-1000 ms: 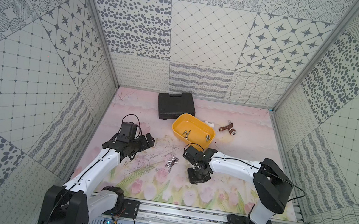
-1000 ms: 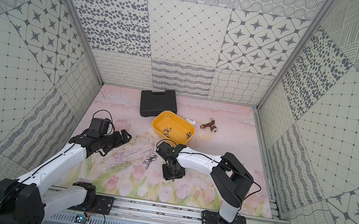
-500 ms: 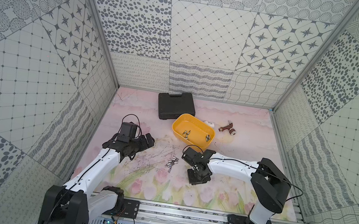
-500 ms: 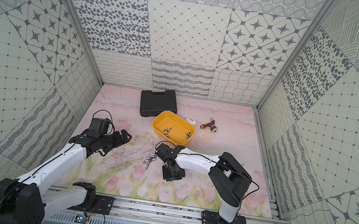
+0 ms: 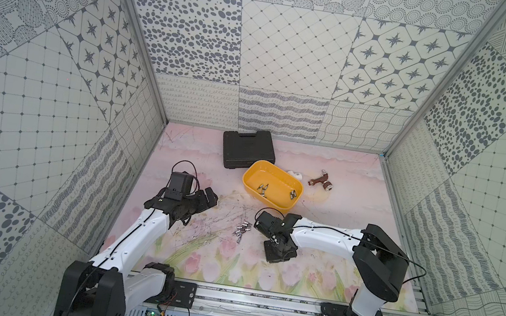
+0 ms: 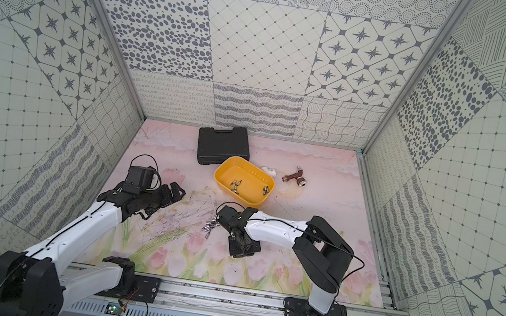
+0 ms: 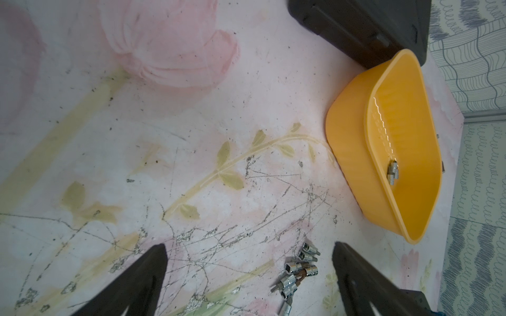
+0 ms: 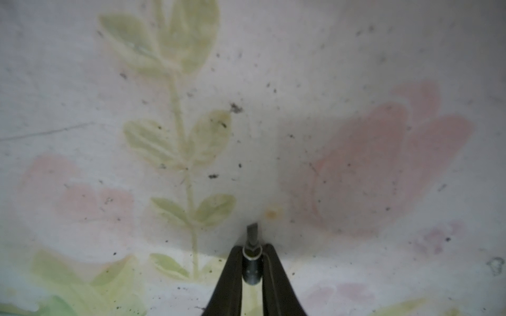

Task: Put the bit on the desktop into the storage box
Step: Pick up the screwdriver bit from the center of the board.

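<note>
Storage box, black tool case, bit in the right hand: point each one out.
storage box [image 5: 275, 179], in a top view, bare inner floor.
black tool case [image 5: 246, 149], in a top view, lid centre.
bit [image 8: 252, 234], right wrist view, exposed shaft near the tip.

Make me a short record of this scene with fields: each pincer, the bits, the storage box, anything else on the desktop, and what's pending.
left pincer: open, empty, over the desktop
right pincer: shut on a bit, low over the desktop
loose bits: cluster on the desktop between the arms
storage box: yellow, upright
stored bits: several inside the storage box
black case: closed, behind the storage box
pending: held bit not yet in the storage box
</note>
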### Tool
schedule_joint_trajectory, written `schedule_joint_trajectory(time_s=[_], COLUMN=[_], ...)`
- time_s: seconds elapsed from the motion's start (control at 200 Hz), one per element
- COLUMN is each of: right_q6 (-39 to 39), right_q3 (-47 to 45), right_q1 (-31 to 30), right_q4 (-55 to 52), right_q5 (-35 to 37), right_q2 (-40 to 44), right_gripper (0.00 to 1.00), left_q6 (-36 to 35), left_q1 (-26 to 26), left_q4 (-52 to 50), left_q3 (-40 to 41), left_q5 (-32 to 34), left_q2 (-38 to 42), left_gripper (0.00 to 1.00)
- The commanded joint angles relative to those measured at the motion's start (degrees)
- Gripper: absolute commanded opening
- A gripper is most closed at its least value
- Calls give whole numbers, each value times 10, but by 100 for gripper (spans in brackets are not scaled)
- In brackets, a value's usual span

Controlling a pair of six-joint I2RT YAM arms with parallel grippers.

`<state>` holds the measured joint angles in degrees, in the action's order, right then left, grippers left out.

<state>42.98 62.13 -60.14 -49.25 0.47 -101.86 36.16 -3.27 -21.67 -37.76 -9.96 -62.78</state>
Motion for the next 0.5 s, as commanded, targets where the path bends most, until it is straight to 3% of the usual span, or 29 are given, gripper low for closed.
schedule_joint_trajectory(time_s=[0.0,0.495], right_q6=[4,-43], right_q3=[-9,33], right_q1=[-4,51], right_q4=[-8,-13], right_q5=[9,-1], right_q2=[-7,59], right_gripper=[15,13], left_q6=[-10,-20], left_q1=[6,8], left_q4=[1,-12], left_q3=[-9,-12], left_q5=[-5,-11], left_q2=[-1,4], left_gripper=[99,99])
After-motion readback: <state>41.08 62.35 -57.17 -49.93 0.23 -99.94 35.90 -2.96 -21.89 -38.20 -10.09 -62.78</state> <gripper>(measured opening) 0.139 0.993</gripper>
